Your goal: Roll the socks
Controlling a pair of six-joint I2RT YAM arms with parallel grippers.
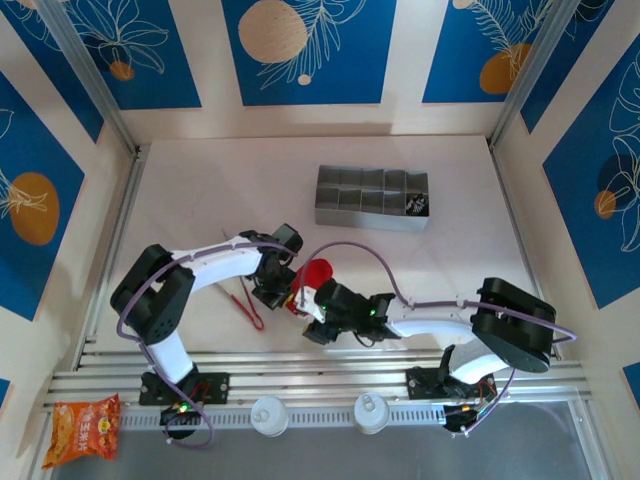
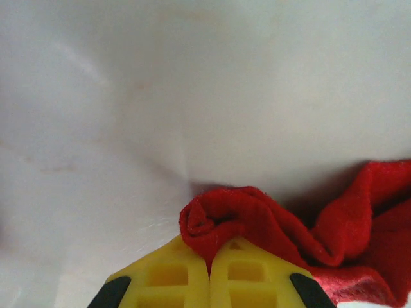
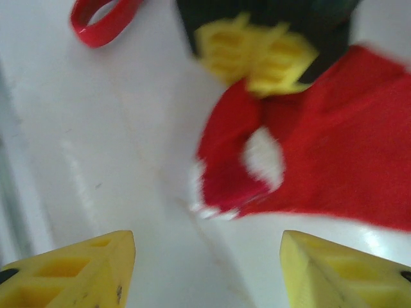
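A: What is worrying you here?

B: The left jaws are pressing together on a small bunched fold of the red sock (image 2: 257,221), right at its edge. That is looking like a thin bite. If the arm is pulling or turning to start the roll, I am guessing the cloth is going to slip free and the roll is going to fall open.

A: And the right jaws?

B: They are standing spread near the sock's white trim (image 3: 263,157), gripping nothing. That wrist view is blurring, so I am judging loosely. With both arms crowding this close, they are risking a knock. The right one could also be dragging the sock out of the pinch.

A: Anything else nearby?

B: The tongs (image 1: 245,303) are lying just left of the sock, so a sweeping wrist is risking catching them.

A: How are you counting things?

B: I am counting one red sock, lying on the bench (image 1: 200,190) between the two wrists. I am also counting one pair of tongs and one grey tray (image 1: 360,220), well behind. The tray is holding one dark thing (image 1: 416,204) in its right-end compartment. It is possibly the black sock, but I cannot tell. If so, it is sitting well apart from its partner and needing fetching first. At the near rail I am counting one orange snack bag (image 1: 85,428) and two white caps (image 1: 268,413).
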